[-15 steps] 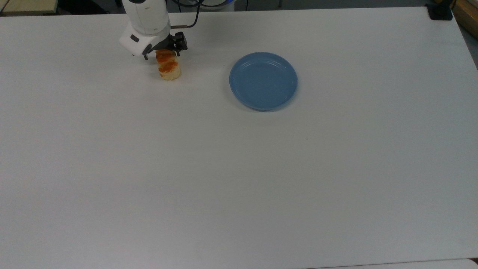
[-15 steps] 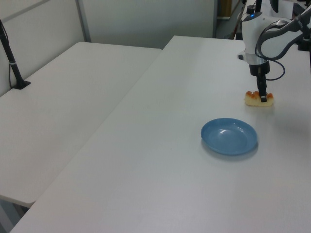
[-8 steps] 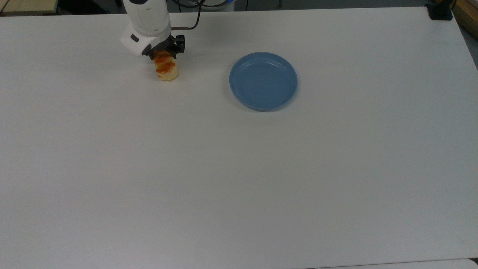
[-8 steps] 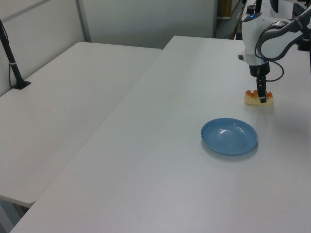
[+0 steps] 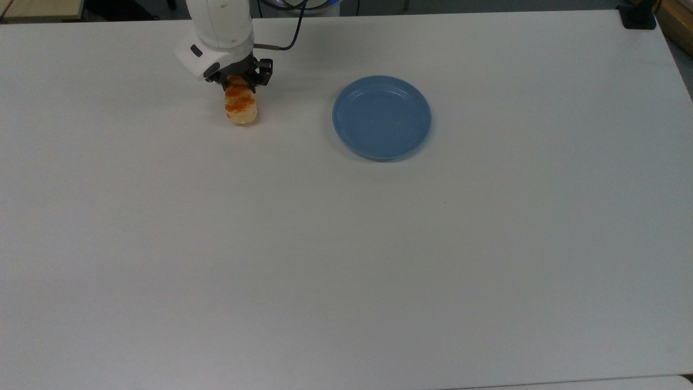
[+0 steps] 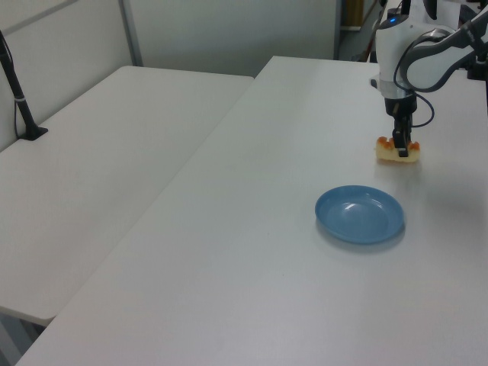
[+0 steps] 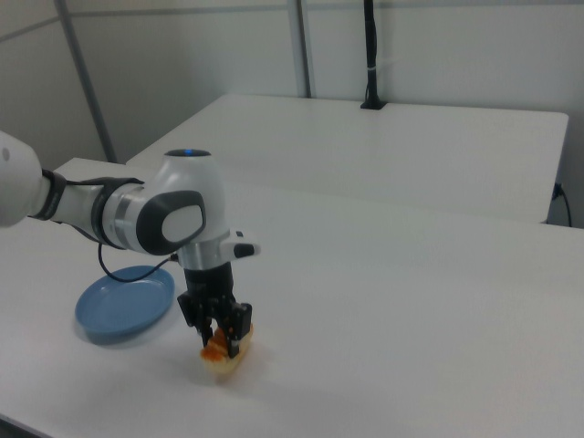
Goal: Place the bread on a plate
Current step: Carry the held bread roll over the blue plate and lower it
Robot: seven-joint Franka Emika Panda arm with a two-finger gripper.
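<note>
Where the white table [image 5: 346, 260] runs out from the gripper [image 5: 241, 82], most of its top is bare: in the top view a wide stretch lies below the gripper and off to the top view's right, reaching the near edge and the right edge well away from it. The table's far edge lies just above the gripper in the top view, so open room is short on that side. The plate [image 5: 381, 117], blue and shallow with nothing on it, sits to the top view's right of the gripper, well apart, with bare table between the two. In the left view the plate [image 6: 359, 214] lies nearer the camera than the gripper [image 6: 401, 145]; in the right view the plate [image 7: 125, 302] lies to the right view's left of the gripper [image 7: 222, 334].

A second white table [image 6: 99, 152] stands beside the first, with a black post [image 6: 17, 88] at its far side and pale partition walls [image 7: 182, 64] behind.

The arm [image 5: 219, 32] comes in from the far edge and points its wrist straight down, a dark cable [image 5: 289, 32] looping off it. Its fingers are closed narrowly on the bread [image 5: 241, 105], gripping the loaf around its middle. The bread [image 7: 228, 354] hangs just under the gripper, one end sticking out toward the top view's bottom; whether it is clear of the table or touching it I cannot tell.
</note>
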